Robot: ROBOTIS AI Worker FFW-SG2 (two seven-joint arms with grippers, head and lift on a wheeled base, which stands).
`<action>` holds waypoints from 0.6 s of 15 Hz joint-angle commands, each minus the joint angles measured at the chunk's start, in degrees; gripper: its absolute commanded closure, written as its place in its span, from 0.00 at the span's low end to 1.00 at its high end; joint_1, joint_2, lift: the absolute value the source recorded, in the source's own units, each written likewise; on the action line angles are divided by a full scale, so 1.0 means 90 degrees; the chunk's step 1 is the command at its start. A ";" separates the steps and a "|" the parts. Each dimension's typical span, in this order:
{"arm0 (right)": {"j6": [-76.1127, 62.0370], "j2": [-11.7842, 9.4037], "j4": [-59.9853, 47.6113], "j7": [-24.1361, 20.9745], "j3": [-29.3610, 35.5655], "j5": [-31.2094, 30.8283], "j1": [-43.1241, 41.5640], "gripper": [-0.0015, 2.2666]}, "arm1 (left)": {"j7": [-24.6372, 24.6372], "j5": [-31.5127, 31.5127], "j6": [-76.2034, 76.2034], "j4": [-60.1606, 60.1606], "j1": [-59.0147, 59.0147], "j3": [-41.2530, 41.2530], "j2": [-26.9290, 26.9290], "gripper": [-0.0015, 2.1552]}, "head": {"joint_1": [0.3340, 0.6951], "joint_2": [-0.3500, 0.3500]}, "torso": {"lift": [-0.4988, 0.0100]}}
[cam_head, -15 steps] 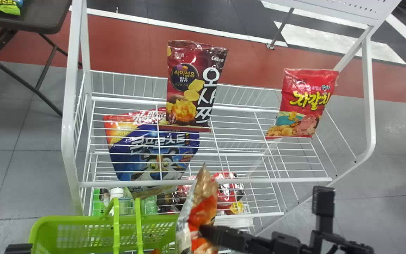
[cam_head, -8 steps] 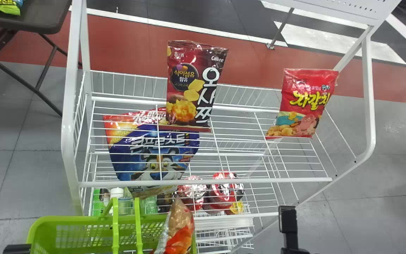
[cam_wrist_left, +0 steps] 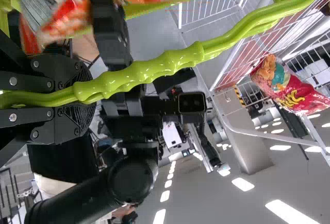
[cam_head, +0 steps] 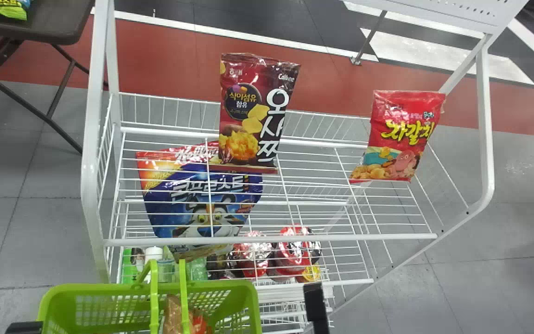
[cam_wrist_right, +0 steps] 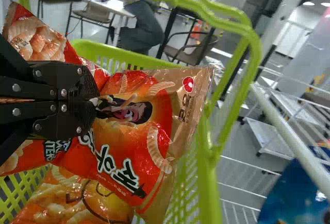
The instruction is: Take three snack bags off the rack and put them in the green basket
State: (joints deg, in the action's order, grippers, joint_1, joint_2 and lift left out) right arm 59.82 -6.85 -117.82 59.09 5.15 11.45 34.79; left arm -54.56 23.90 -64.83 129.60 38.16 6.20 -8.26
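Snack bag of glossy orange-red film with a tan end, head view: low in the picture, within the mouth of the green basket, partly behind its raised handles.
Green plastic basket, head view: at the near side of the rack, toward the robot's left.
White wire rack, head view: its upper shelf carries a maroon-and-black snack bag and, well apart to the right, a red snack bag; a blue cereal pouch sits lower, seen through the wires.
Bottom edge, head view: black part of the left arm beside the basket; black part of the right arm farther right.
Basket handle, ridged green plastic, left wrist view: it runs between the fingers of the left gripper, which pinch it.
Right gripper, right wrist view: fingers closed on the orange-red bag near its middle, pinching the film into folds; the tan end spreads out past them, across the basket's mouth.
Yellow-orange snack bag, right wrist view: inside the basket, beneath the pinched one.
Contact, right wrist view: whether the held bag bears on that lower one I cannot tell.
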 commanded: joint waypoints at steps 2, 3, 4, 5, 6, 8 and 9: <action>-0.0850 -0.0020 0.0152 -0.0619 -0.0123 -0.0218 -0.0008 0.00 | -0.0012 0.0000 0.0020 0.0005 0.0008 -0.0005 0.0000 0.79 | 1.00 0.00 | 0.93; -0.1065 -0.0020 0.0122 -0.0804 -0.0074 -0.0218 0.0022 0.00 | -0.0012 0.0000 0.0020 0.0005 0.0018 -0.0005 0.0000 0.79 | 1.00 0.00 | 0.93; -0.1377 -0.0020 0.0103 -0.0980 -0.0045 -0.0218 0.0080 0.00 | -0.0002 0.0000 0.0020 0.0005 0.0008 -0.0005 0.0000 0.79 | 1.00 0.00 | 0.93; -0.1748 -0.0010 0.0064 -0.1078 -0.0006 -0.0208 0.0148 0.01 | 0.0008 0.0000 0.0020 -0.0005 0.0008 -0.0005 0.0000 0.79 | 1.00 0.00 | 0.93; -0.2002 0.0000 -0.0014 -0.1126 0.0053 -0.0120 0.0217 0.02 | 0.0018 0.0000 0.0020 0.0005 0.0008 -0.0005 0.0000 0.79 | 1.00 0.00 | 0.93; -0.2744 0.0029 -0.0171 -0.1146 0.0170 0.0143 0.0373 0.03 | 0.0027 -0.0010 0.0020 -0.0005 0.0008 -0.0015 0.0000 0.79 | 1.00 0.00 | 0.93; -0.3252 0.0039 -0.0288 -0.1126 0.0258 0.0378 0.0490 0.04 | 0.0027 -0.0010 0.0039 -0.0005 0.0018 -0.0005 0.0000 0.79 | 1.00 0.00 | 0.93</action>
State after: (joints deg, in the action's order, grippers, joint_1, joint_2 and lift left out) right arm 36.29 -6.69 -119.14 48.85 6.44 12.42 37.91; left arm -54.31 23.86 -64.61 129.56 38.28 6.12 -8.26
